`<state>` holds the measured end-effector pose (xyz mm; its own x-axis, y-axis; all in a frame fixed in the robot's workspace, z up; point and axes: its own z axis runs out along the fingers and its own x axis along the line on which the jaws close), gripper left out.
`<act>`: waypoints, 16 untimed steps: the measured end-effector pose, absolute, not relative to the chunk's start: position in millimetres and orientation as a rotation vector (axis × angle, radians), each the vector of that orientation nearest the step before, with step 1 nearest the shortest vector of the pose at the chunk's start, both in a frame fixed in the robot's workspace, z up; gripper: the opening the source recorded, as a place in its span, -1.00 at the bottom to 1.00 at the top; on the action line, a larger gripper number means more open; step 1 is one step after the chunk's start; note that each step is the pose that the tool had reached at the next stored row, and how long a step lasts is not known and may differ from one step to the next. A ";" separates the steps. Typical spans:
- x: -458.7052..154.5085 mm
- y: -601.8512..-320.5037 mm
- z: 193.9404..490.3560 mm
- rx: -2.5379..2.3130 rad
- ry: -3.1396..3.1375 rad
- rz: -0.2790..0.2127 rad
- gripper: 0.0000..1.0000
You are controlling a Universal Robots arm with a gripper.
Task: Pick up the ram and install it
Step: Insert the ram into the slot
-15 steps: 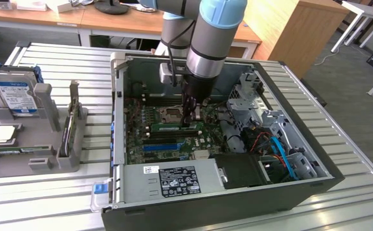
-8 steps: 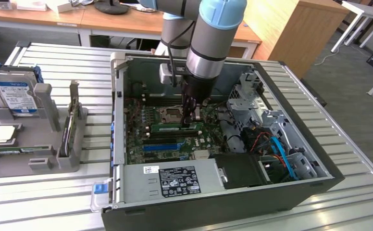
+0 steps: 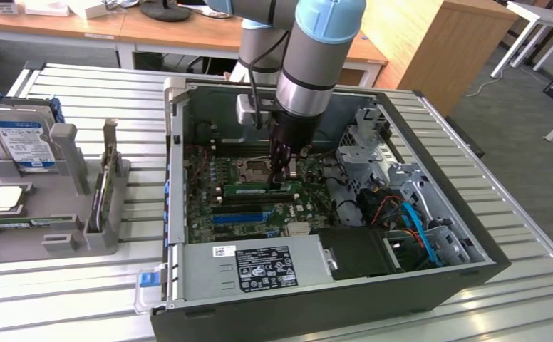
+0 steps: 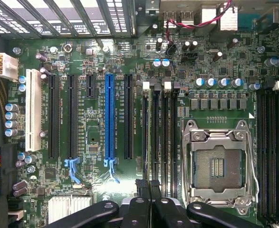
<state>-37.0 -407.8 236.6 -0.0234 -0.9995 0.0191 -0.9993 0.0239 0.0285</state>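
The step in hand looks like the install itself: the gripper [image 3: 279, 182] is down inside the open computer case, over the motherboard [image 4: 96, 142], with the ram [image 3: 256, 189] at its tips just beside the empty processor socket [image 3: 256, 169]. The fingers [image 4: 138, 209] are drawn nearly together, which suits a pinch on the stick's thin upper edge. From the exterior view the grip seems to sit toward one end of the stick, not at its middle. The ram stands on its long edge, roughly level, along the bank of black memory slots [image 4: 165, 142] that runs beside the socket. Whether its lower edge has entered a slot or is just above it cannot be told. Seating it calls for the stick to be exactly in line with one slot and upright. The push must then be straight and even along its length, which an off-centre grip makes harder, and the white latches [image 4: 146, 85] at the slot ends must be free to close. The ram is a narrow green board with a pale label on the face turned away from the socket and small dark chips beside the label.
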 end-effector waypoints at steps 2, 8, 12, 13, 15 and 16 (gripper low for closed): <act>-37.0 -407.8 236.6 2.172 -2.222 -0.011 -0.76; -37.0 -407.7 236.5 2.173 -2.220 -0.012 -0.76; -36.1 -407.8 236.6 2.168 -2.215 -0.023 -0.76; -36.0 -407.8 236.6 2.167 -2.214 -0.025 -0.76; -35.7 -407.8 236.6 2.164 -2.211 -0.030 -0.76; -35.5 -407.8 236.6 2.163 -2.210 -0.032 -0.76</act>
